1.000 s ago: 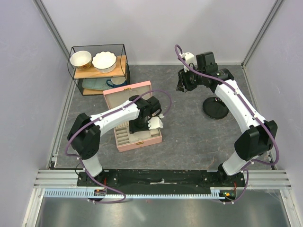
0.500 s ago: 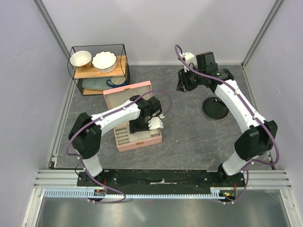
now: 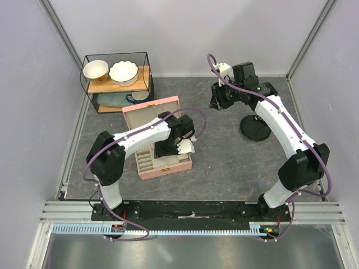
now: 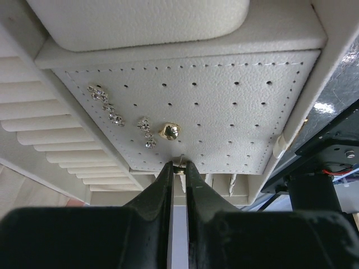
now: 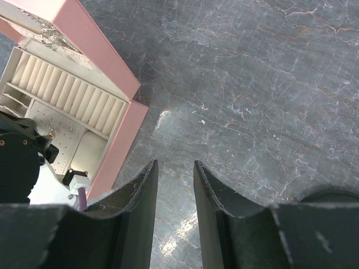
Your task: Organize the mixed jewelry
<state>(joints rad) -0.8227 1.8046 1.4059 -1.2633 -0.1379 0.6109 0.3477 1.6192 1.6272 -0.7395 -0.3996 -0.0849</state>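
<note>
My left gripper [image 4: 179, 167] is shut on a tiny gold earring stud [image 4: 180, 168] and holds it against the perforated cream earring panel [image 4: 224, 112] of the pink jewelry box [image 3: 168, 103]. A gold stud [image 4: 169, 131] and sparkly clear stone pieces [image 4: 106, 103] sit on that panel. In the top view the left gripper [image 3: 168, 147] is over the box's open tray. My right gripper [image 5: 175, 168] is open and empty above the bare grey table, at the back in the top view [image 3: 219, 101]. The silvery chain is in the box's lid.
A black round disc stand [image 3: 256, 128] sits right of centre. A black wire rack [image 3: 118, 81] with two bowls stands at the back left. The box's ring rolls [image 5: 73, 92] and pink wall [image 5: 106, 162] show in the right wrist view.
The left arm shifted very slightly over the box tray. The right arm has not moved.
</note>
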